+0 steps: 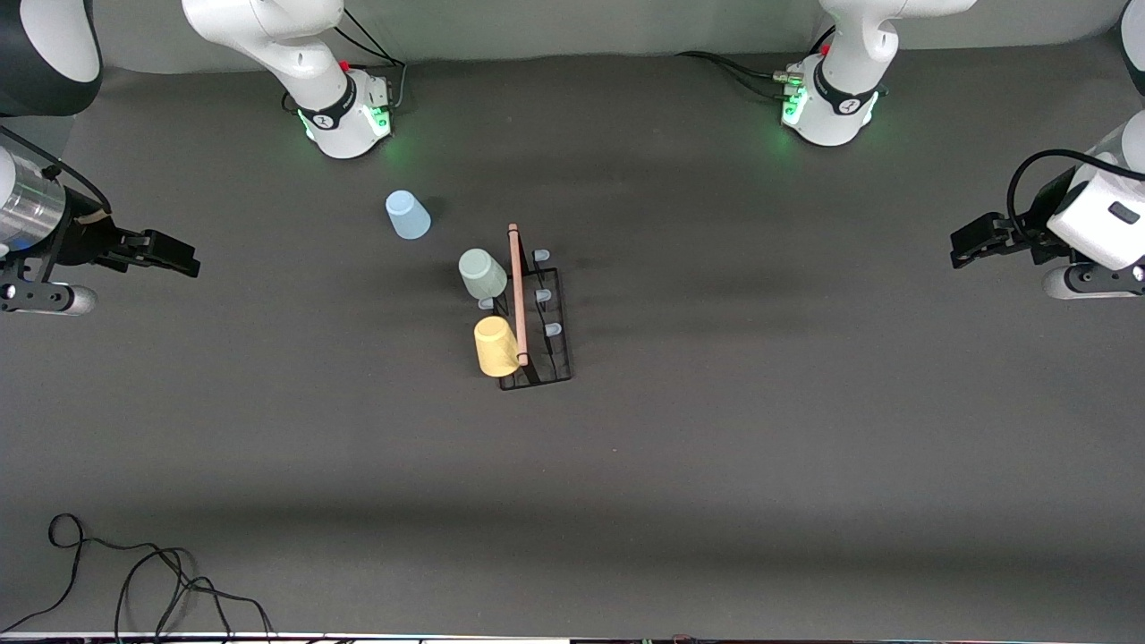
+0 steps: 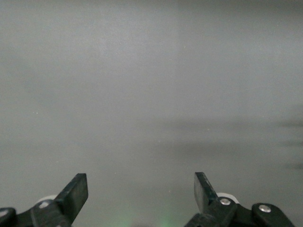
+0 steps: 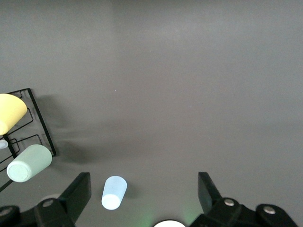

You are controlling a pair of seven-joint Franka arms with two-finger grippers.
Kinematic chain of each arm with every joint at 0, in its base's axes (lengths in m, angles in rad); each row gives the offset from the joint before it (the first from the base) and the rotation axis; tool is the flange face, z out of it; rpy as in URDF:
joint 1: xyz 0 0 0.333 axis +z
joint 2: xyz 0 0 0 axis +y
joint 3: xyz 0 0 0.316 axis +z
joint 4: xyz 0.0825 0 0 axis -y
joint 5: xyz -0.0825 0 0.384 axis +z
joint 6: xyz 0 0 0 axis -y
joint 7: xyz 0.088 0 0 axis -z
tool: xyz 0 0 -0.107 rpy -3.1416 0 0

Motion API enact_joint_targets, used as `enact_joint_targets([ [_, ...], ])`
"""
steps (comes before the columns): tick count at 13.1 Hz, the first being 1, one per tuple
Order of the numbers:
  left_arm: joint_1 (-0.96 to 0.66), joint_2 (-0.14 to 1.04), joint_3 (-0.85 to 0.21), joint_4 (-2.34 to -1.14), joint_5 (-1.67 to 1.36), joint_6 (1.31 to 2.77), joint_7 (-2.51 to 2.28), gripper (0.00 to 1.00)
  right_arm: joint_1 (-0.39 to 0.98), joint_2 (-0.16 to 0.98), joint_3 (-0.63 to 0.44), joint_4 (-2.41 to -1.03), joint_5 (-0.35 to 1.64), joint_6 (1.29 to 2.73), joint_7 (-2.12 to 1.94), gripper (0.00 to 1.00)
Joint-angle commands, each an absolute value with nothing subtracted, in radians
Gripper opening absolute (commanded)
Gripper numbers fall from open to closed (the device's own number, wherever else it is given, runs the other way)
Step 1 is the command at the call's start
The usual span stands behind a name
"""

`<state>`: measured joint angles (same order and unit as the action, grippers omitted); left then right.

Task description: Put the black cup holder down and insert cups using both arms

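Observation:
The black cup holder [image 1: 547, 333] stands upright mid-table, its wooden rod handle [image 1: 517, 295] on top. The pale mint green cup [image 1: 483, 274] and the pale yellow cup [image 1: 496, 347] sit on prongs on the side toward the right arm's end. The light blue cup [image 1: 408, 216] stands upside down on the table, farther from the front camera than the holder. My right gripper [image 1: 183, 259] is open and empty in the air at its end of the table. Its wrist view shows the gripper [image 3: 144, 176], the blue cup [image 3: 114, 192], the mint cup [image 3: 29, 163], the yellow cup [image 3: 9, 112] and the holder [image 3: 40, 123]. My left gripper [image 1: 962, 246] is open and empty, and its wrist view shows the gripper [image 2: 139, 177] over bare table.
The right arm's base [image 1: 344, 112] and the left arm's base [image 1: 827, 103] stand at the table edge farthest from the front camera. A black cable [image 1: 134, 581] lies at the near corner toward the right arm's end. Three free pale blue prongs [image 1: 543, 294] face the left arm's end.

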<state>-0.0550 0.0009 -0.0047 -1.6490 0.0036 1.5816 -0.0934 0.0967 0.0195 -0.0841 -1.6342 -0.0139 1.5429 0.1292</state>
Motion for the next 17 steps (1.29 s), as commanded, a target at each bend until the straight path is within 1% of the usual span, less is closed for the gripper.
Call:
enact_joint_targets([
  [1, -0.063, -0.005, 0.005, -1.647, -0.006, 1.572, -0.080, 1.00, 0.072, 0.003, -0.068, -1.644, -0.035, 1.563, 0.080, 1.00],
  [4, -0.063, -0.005, 0.005, -1.648, -0.006, 1.572, -0.080, 1.00, 0.025, -0.025, -0.015, -1.690, -0.037, 1.604, 0.077, 1.00],
  [17, -0.063, -0.003, 0.005, -1.649, -0.006, 1.572, -0.080, 1.00, 0.048, -0.011, -0.020, -1.675, -0.026, 1.606, 0.094, 1.00],
])
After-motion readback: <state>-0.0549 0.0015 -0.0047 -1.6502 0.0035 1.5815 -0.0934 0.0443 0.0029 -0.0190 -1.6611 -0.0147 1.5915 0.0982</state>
